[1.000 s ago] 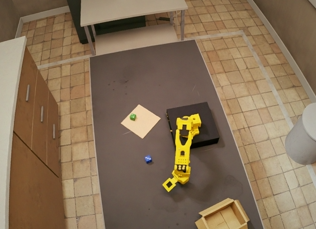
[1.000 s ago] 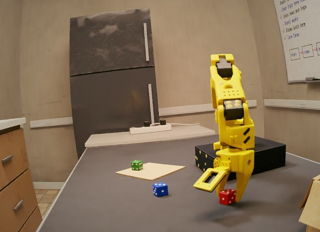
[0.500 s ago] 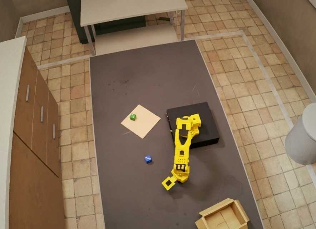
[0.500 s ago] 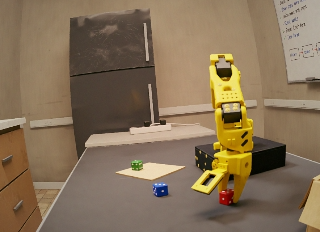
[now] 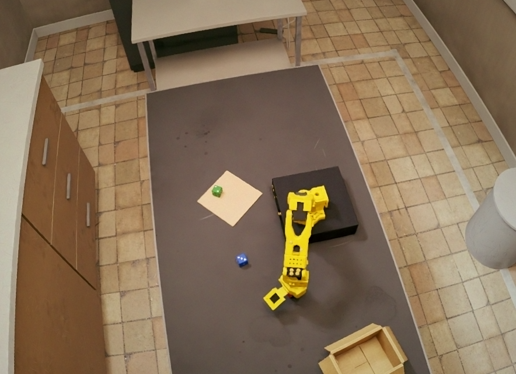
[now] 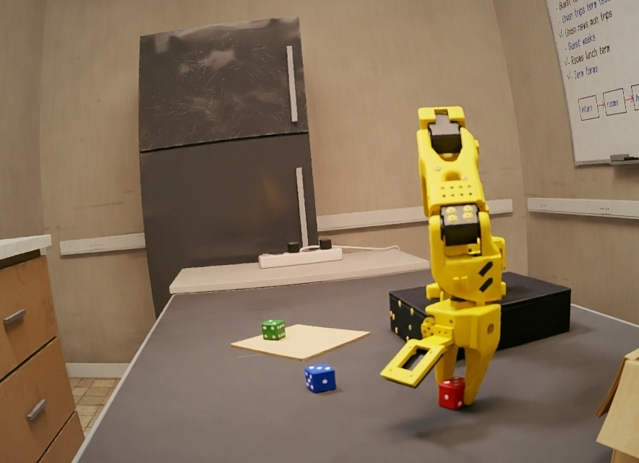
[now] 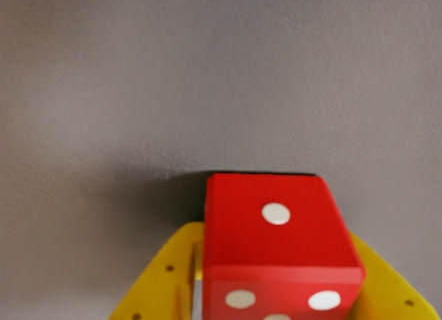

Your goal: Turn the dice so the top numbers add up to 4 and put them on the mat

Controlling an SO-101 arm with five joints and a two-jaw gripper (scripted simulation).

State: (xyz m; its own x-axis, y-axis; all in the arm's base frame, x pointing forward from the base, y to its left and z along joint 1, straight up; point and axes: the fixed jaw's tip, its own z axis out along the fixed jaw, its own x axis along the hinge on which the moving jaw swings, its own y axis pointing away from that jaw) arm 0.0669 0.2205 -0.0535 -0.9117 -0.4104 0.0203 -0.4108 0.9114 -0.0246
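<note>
Dark grey table top (image 5: pixel 233 123) in a tiled kitchen. Yellow gripper (image 6: pixel 455 385) clamped on the red die (image 6: pixel 451 393), down at the table surface, well away from the tan mat (image 5: pixel 239 201). Not lifted yet. Further out: blue die (image 5: pixel 241 259) sitting off the mat. Green die (image 5: pixel 216 191) already flat on the mat. So roughly one of three placed; top numbers too small to read, sum unchecked.

On the surface (image 6: pixel 217 412), one die (image 6: pixel 273 329) sits on the mat (image 6: pixel 320 340), far left. A second die (image 6: pixel 320 378) lies nearer, off the mat. Right of it, the gripper (image 6: pixel 453 391) grips the third die (image 6: pixel 450 393). The arm's base box (image 6: pixel 537 308) stands behind.
</note>
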